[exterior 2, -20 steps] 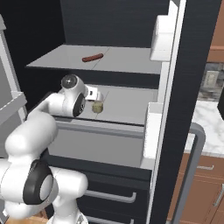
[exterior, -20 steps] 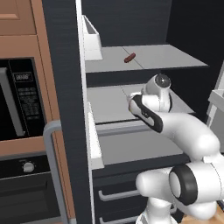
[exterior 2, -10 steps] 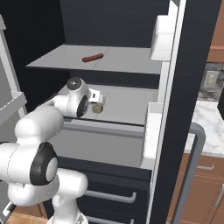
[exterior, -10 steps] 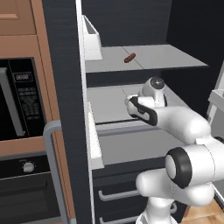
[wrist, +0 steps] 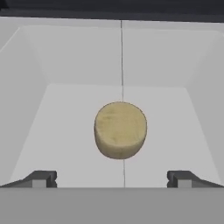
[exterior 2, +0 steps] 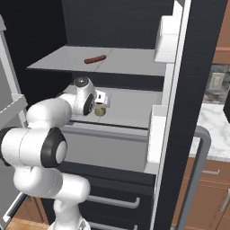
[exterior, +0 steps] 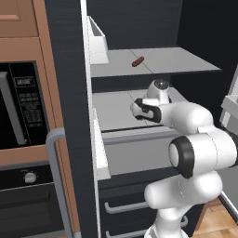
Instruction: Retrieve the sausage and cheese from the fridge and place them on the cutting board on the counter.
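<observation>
On the grey middle shelf of the fridge: cheese, a tan-yellow chunk, rounded in the hand view, centred over the shelf's seam line. Also seen in the right base view, just past the end of the arm. Untouched, nothing beside it on that shelf.

One shelf up, on the upper shelf: sausage, reddish-brown, lying at a slant near the middle; likewise from the right side. Well apart from the cheese, on a different level.

Just short of the cheese: gripper, jaws spread wide, empty, one dark fingertip at each side of the hand view with the cheese between and beyond them, no contact. Pushed into the fridge at middle-shelf height in the left base view, pointing toward the back.

Farther out: white door bins on the opened doors, drawers with grey handles low down. Left of the fridge, black microwave and oven set in wood cabinetry. At the right, a strip of marble counter.
</observation>
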